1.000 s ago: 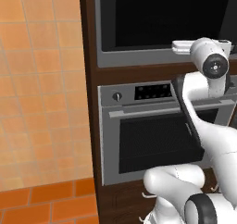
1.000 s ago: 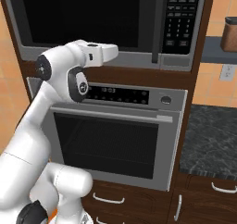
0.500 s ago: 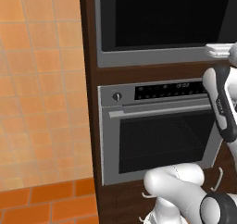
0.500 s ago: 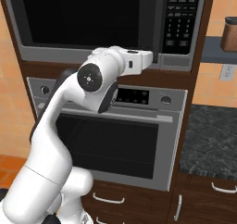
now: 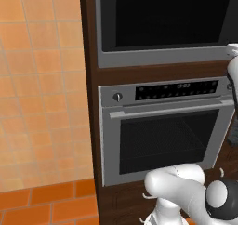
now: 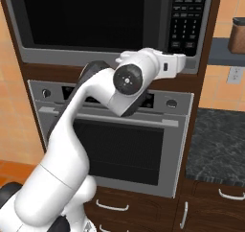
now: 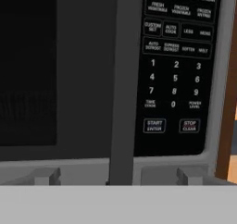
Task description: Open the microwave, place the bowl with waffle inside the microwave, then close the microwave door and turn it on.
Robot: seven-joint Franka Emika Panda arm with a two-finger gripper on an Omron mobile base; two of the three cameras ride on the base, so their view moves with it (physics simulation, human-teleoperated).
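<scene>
Microwave (image 6: 110, 27) sits shut at the top of both base views, built into dark wood above the silver oven (image 6: 119, 140). Nearest the camera in the right base view, the white arm bends up from the lower left, and its gripper (image 6: 184, 63) ends up near the frame's center-right, right at the microwave's lower right corner under the keypad (image 6: 187, 17). In the hand view the fingertips (image 7: 46, 176) poke up at the bottom, spread wide with nothing between them. Just past them is the vertical grey handle (image 7: 124, 84) of the microwave door (image 7: 41, 65), and to the right the keypad with the start button (image 7: 154, 125).
</scene>
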